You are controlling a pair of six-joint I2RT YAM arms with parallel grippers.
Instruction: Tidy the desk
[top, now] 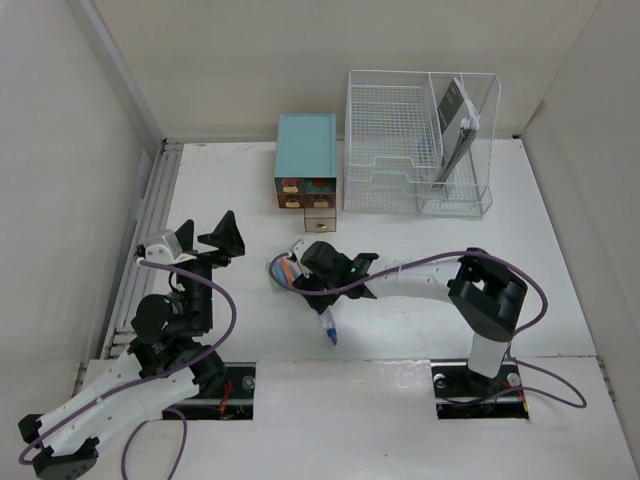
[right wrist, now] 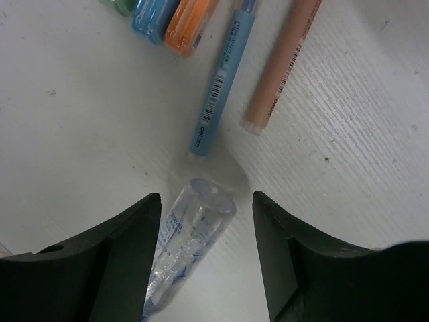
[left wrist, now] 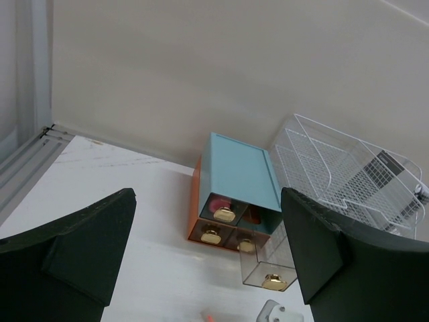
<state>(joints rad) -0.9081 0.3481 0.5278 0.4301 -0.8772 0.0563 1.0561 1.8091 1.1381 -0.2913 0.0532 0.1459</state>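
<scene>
The white desk [top: 420, 240] holds several pens. My right gripper [top: 297, 263] is open low over the desk, its fingers on either side of the end of a clear pen [right wrist: 190, 235] that lies flat. It touches neither finger. Just beyond lie a blue pen [right wrist: 221, 87], a peach pen [right wrist: 281, 67] and several coloured markers [right wrist: 161, 17]. The clear pen, with a blue tip, also shows in the top view [top: 327, 325]. My left gripper [top: 207, 232] is open and empty, raised at the left and facing the teal drawer box [left wrist: 238, 174].
The teal drawer box [top: 306, 158] stands at the back, its lower right clear drawer [top: 320, 220] pulled out. A white wire-mesh rack [top: 420, 140] beside it holds a grey booklet [top: 455, 115]. Silver rails [top: 150, 230] run along the left edge. Walls enclose three sides.
</scene>
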